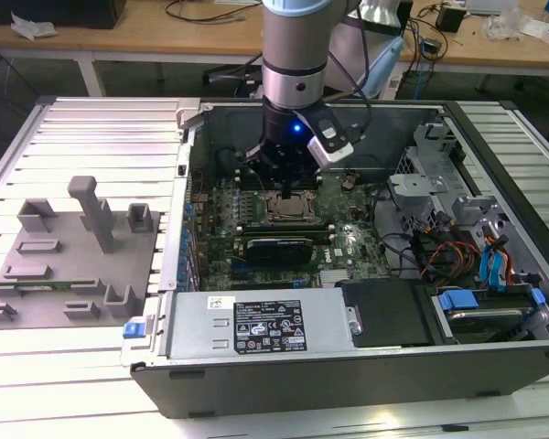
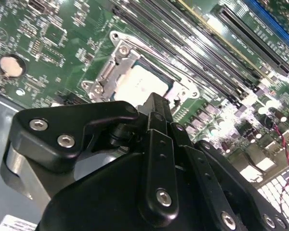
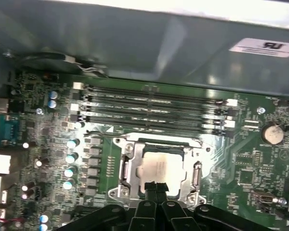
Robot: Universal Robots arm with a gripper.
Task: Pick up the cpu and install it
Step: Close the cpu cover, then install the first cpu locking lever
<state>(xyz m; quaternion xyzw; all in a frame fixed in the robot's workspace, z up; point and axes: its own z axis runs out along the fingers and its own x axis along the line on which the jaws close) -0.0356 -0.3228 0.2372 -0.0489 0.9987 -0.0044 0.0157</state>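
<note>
— Exterior view first: what is the arm [image 1: 293, 55] doing?

— It reaches down into the open computer case [image 1: 348, 389] that sits on the bench [image 1: 82, 384]. The gripper [image 1: 288, 186] hangs right over the socket [image 1: 288, 212] on the green motherboard [image 1: 352, 240].

— And the cpu, where is that?

— In both wrist views the cpu [image 3: 159, 166] [image 2: 137, 86] lies flat inside the socket, shiny silver top facing up. The socket's metal frame [image 3: 126, 168] runs around it on all sides.

— Has the gripper got hold of it?

— No. Its fingers are drawn together with nothing between them. The tips sit over one edge of the cpu, at the rim of the socket. Whether they actually press on the metal top I cannot tell from where I stand.

— What else lies around the socket?

— Just beside the socket run the long dark memory slots [image 3: 154, 108], parallel to one side of it. A round coin battery [image 3: 272, 133] sits near the socket, off one corner. Well apart from the socket, outside the case towards the exterior view's left, a set of grey blocks [image 1: 96, 219] stands on the bench.
</note>
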